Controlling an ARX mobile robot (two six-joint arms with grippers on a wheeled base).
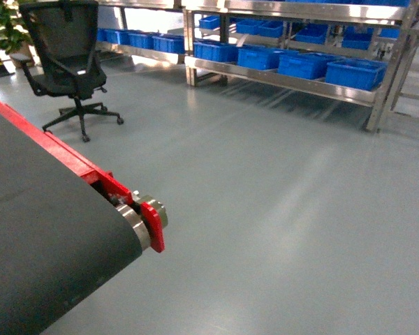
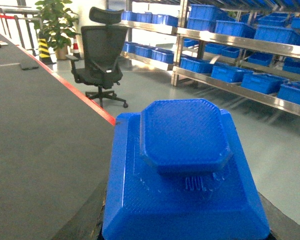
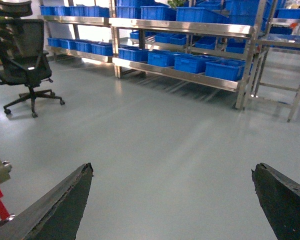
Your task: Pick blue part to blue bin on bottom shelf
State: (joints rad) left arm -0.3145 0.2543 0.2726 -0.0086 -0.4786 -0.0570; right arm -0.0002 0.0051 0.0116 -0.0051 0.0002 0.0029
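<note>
The blue part [image 2: 182, 135], a bright blue blocky piece with an octagonal raised top, fills the left wrist view. My left gripper [image 2: 187, 227] is shut on it, with dark fingers [image 2: 87, 220] showing at either side of its base. My right gripper [image 3: 172, 170] is open over bare grey floor, nothing between its fingers. Neither gripper shows in the head view. Several blue bins [image 1: 356, 73] stand in a row on the bottom shelf [image 1: 279, 79] of the steel rack across the floor, also seen as bins [image 3: 225, 69] in the right wrist view.
A dark conveyor belt [image 1: 42, 237] with a red edge and an end roller [image 1: 143, 218] lies at the left. A black office chair [image 1: 66, 56] stands on the grey floor before the rack. A potted plant [image 2: 55, 20] stands behind it.
</note>
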